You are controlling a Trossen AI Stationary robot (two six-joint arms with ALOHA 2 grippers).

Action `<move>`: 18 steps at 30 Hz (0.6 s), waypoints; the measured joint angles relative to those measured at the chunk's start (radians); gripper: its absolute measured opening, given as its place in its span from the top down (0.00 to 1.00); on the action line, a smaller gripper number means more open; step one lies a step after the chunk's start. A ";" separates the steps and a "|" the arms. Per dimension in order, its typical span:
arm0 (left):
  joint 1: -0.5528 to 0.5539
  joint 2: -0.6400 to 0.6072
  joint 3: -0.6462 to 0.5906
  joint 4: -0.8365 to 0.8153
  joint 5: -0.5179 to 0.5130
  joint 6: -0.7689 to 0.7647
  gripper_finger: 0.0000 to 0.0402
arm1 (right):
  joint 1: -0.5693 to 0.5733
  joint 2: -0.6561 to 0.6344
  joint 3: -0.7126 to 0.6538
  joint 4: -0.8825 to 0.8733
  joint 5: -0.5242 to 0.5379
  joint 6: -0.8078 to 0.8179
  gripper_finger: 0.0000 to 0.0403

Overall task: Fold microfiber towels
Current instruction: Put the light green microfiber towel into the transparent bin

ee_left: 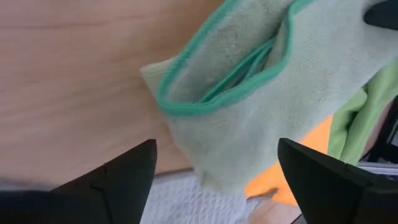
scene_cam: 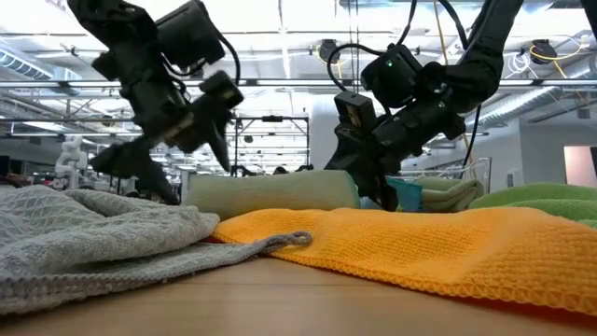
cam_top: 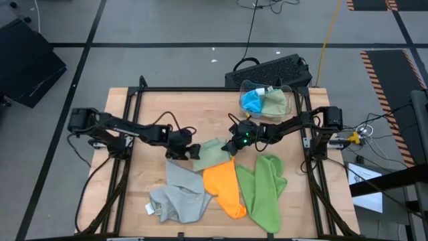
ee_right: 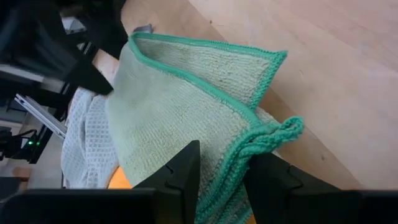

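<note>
Sage green towel (cam_top: 212, 154): folded into a thick pad near the middle of the table (cam_top: 150, 114), one end overlapping the orange towel (cam_top: 224, 189). I judge it is the cloth being folded.
My right gripper (cam_top: 233, 145): pinched narrow on the teal-edged corner of the sage towel; in my right wrist view the hem (ee_right: 258, 146) is bunched between my fingers. I hold there, I think, so the stacked layers do not slide apart.
My left gripper (cam_top: 186, 151): spread wide, holding nothing, just beside the opposite end of the sage towel, above the grey towel (cam_top: 179, 194). Open like this, it leaves the fold lying on its own.
Waiting towels: grey towards the front left corner, orange at the front edge, lime green towel (cam_top: 264, 187) towards the front right, all rumpled.
Clear bin (cam_top: 266, 102): at the back right corner, holding a blue cloth and a pale green one, likely finished pieces.
Risk: lifting my right pinch could drag the top layer open.
</note>
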 joint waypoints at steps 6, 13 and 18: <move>-0.014 0.137 0.004 0.094 0.037 -0.031 0.22 | 0.000 0.000 0.000 0.000 0.000 0.000 0.73; -0.016 0.222 0.001 0.253 0.086 0.012 0.46 | 0.000 0.000 -0.001 0.000 0.001 0.002 0.73; -0.019 0.224 0.000 0.233 0.049 0.122 0.73 | 0.000 0.000 -0.001 0.000 -0.001 0.003 0.73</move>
